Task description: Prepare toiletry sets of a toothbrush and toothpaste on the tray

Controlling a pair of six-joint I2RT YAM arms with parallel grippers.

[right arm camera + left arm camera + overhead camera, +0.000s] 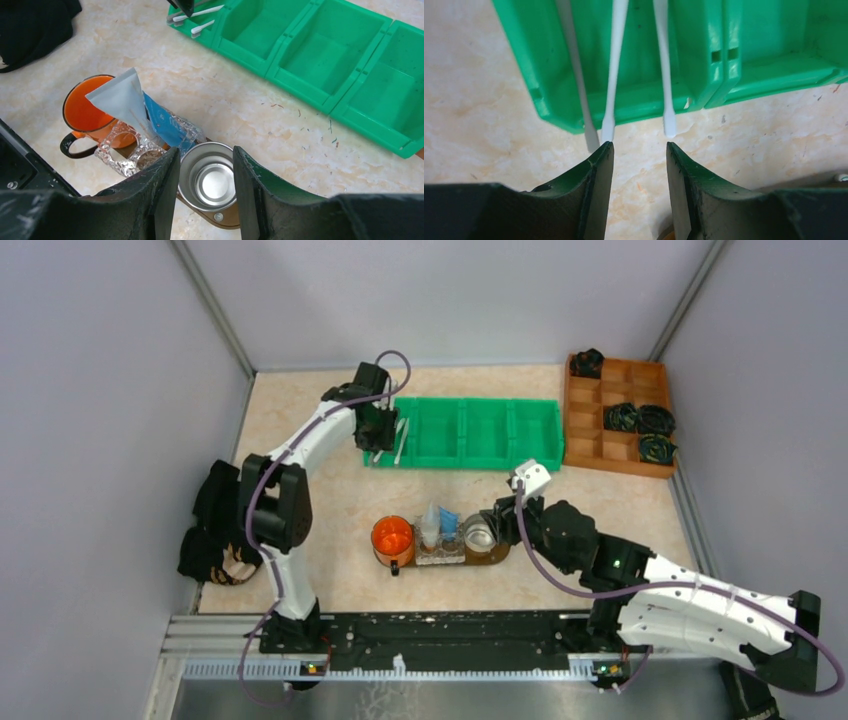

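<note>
We've got the tray (497, 556) mid-worktop toward the near edge, carrying a mug (87, 107), two glass cups (125, 150) with the white tube (122, 100) and blue tube (160, 122) standing in them, and a steel cup (212, 175) at its right end. Three toothbrushes (616, 65) poke out of the bin (704, 60), left end, by the far edge. We see the left gripper (639, 147) just short of them, fingers apart and empty; the right gripper (206, 152) hovers over the steel cup, fingers apart too

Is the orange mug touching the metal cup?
Apart. The top view shows the orange mug and the metal cup with clear glasses standing between them.
</note>
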